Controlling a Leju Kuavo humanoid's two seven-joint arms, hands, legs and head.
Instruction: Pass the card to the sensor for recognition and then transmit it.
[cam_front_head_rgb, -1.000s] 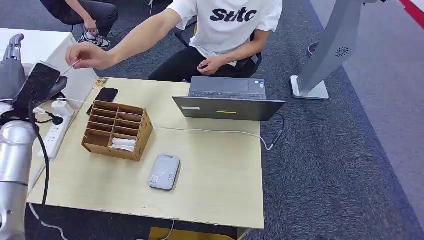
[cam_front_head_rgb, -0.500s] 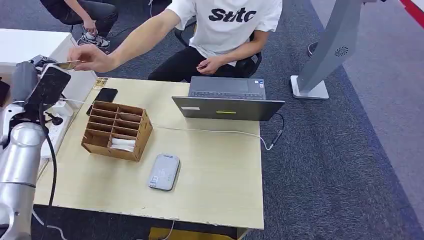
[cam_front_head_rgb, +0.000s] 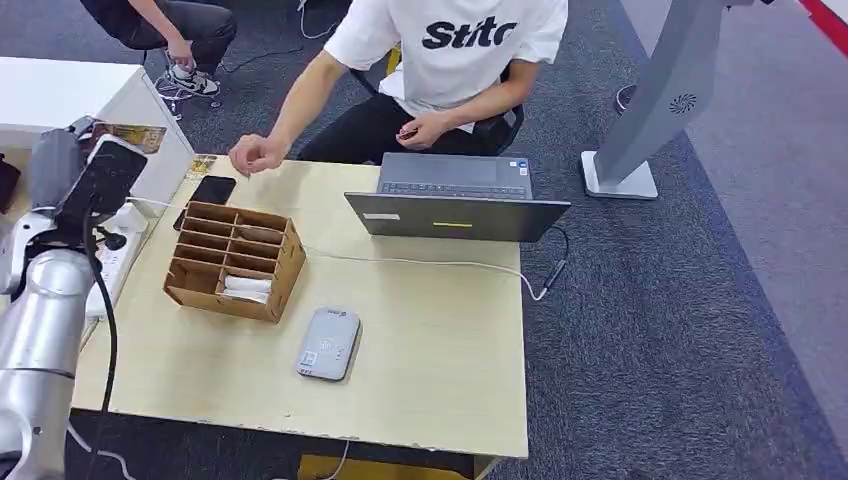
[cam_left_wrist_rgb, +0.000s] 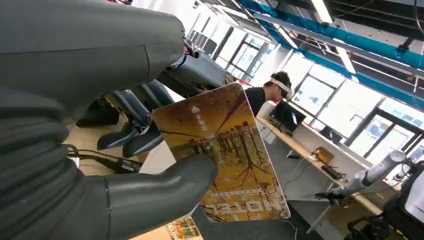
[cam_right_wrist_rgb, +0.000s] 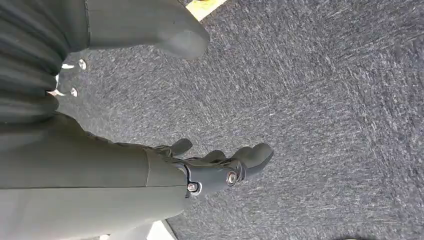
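A golden-brown card (cam_left_wrist_rgb: 225, 155) with a tree picture is pinched between my left hand's thumb (cam_left_wrist_rgb: 165, 187) and its dark fingers. In the head view my left hand (cam_front_head_rgb: 85, 165) is raised at the table's far left, and the card (cam_front_head_rgb: 130, 134) sticks out from its top. The grey card sensor (cam_front_head_rgb: 328, 343) lies flat on the table's near middle, well to the right of that hand. My right hand (cam_right_wrist_rgb: 220, 167) hangs over dark carpet with its fingers apart and nothing in it.
A cardboard organiser (cam_front_head_rgb: 235, 260) stands between my left hand and the sensor. Behind it lie a black phone (cam_front_head_rgb: 209, 191) and an open laptop (cam_front_head_rgb: 455, 200). A seated person's hand (cam_front_head_rgb: 256, 155) hovers over the table's far edge. A power strip (cam_front_head_rgb: 112, 262) lies at the left edge.
The person handed the card over and pulled their hand back toward the table's far edge. My left hand now holds the card and has shifted slightly right.
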